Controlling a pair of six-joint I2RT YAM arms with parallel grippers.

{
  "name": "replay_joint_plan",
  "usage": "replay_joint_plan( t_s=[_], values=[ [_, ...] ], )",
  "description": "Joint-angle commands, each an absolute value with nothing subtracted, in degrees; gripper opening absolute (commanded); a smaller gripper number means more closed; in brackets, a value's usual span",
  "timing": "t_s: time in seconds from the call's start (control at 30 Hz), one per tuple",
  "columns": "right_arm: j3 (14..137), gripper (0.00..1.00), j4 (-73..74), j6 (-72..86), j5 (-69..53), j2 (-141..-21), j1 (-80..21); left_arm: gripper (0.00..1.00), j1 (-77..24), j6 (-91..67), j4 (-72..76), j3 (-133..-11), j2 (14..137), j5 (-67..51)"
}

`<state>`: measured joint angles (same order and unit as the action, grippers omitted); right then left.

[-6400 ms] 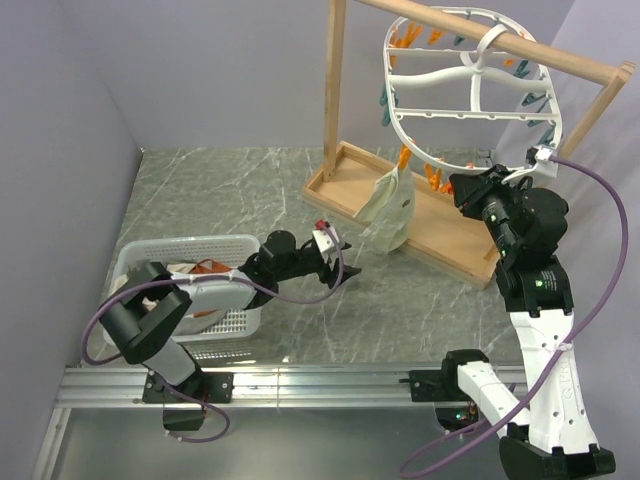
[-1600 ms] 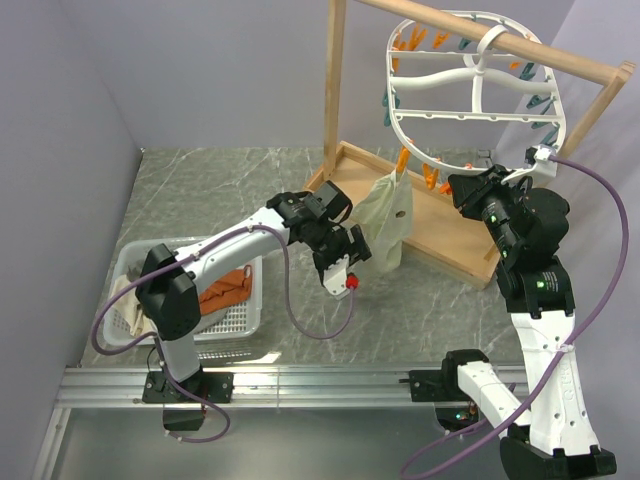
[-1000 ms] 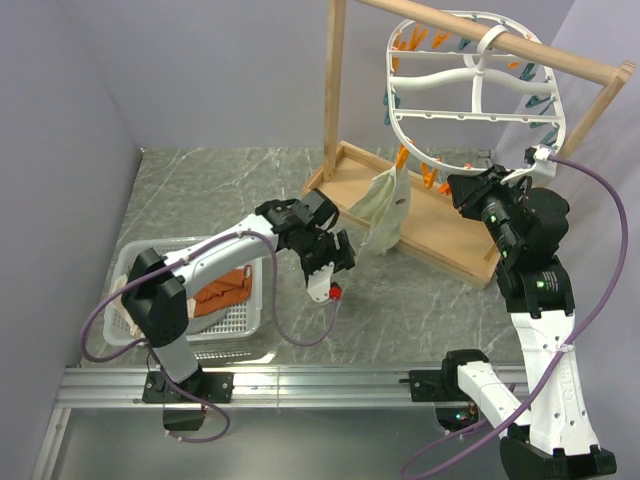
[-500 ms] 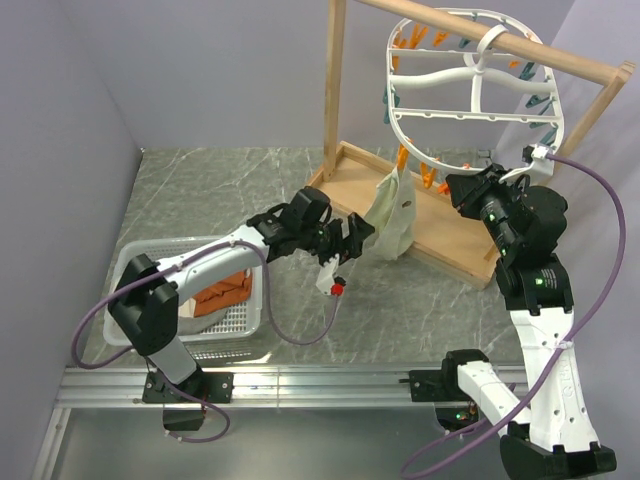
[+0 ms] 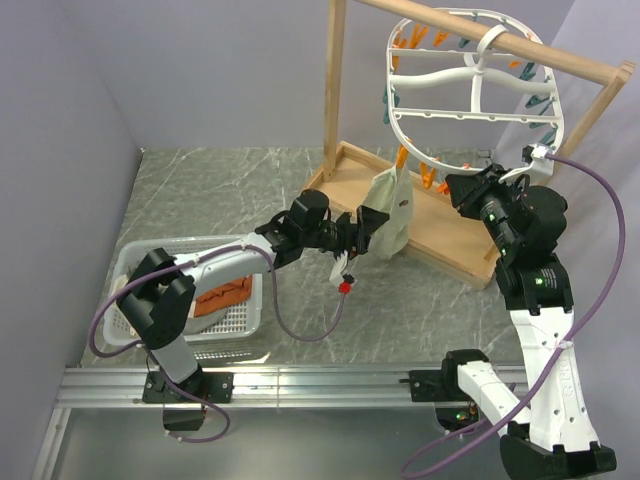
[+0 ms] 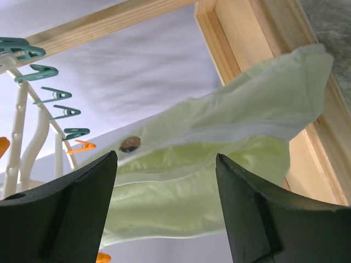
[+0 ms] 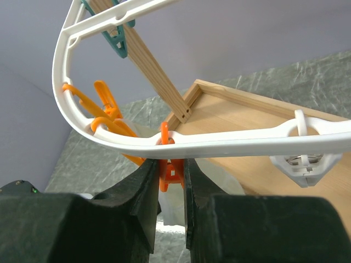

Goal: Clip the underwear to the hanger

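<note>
The left gripper [image 6: 165,164] is held wide open and empty, the cream underwear [image 6: 219,126] seen just beyond the gap, hung below the white hanger [image 7: 230,143] rim. An orange clothespin [image 7: 164,134] on that rim is pinched by the right gripper [image 7: 171,175].

Left claw [image 5: 362,232]: underwear [image 5: 388,218] straight ahead, hanging under hanger [image 7: 230,143] rim. Right claw [image 7: 171,181]: clothespin [image 7: 169,165] between its jaws, on rim right of underwear. Basket [image 5: 180,246] behind left claw, on counter [image 5: 250,190].
</note>
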<state>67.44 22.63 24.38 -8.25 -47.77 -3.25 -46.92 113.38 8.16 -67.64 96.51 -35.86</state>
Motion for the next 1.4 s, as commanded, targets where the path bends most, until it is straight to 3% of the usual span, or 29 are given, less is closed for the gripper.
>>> replay_joint_plan(
  t_s=[0.0, 0.37, 0.73, 1.37],
  values=[
    [68.03, 0.0, 19.86, 24.35, -8.44, -47.64, -3.52, 0.77, -47.2, 119.8, 12.91, -66.1, 94.66, -38.23],
    [67.68, 0.0, 20.21, 24.35, -8.61, -47.46, -3.52, 0.79, -47.46, 118.73, 20.13, -63.11, 94.83, -38.49],
    [67.5, 0.0, 20.21, 24.26, -8.7, -47.37, -3.52, 0.79, -47.2, 132.18, 0.28, -71.63, 98.61, -33.75],
    [67.41, 0.0, 20.57, 24.17, -8.44, -47.11, -3.34, 0.79, -47.64, 140.27, -2.28, -77.43, 105.9, -30.5]
  ],
)
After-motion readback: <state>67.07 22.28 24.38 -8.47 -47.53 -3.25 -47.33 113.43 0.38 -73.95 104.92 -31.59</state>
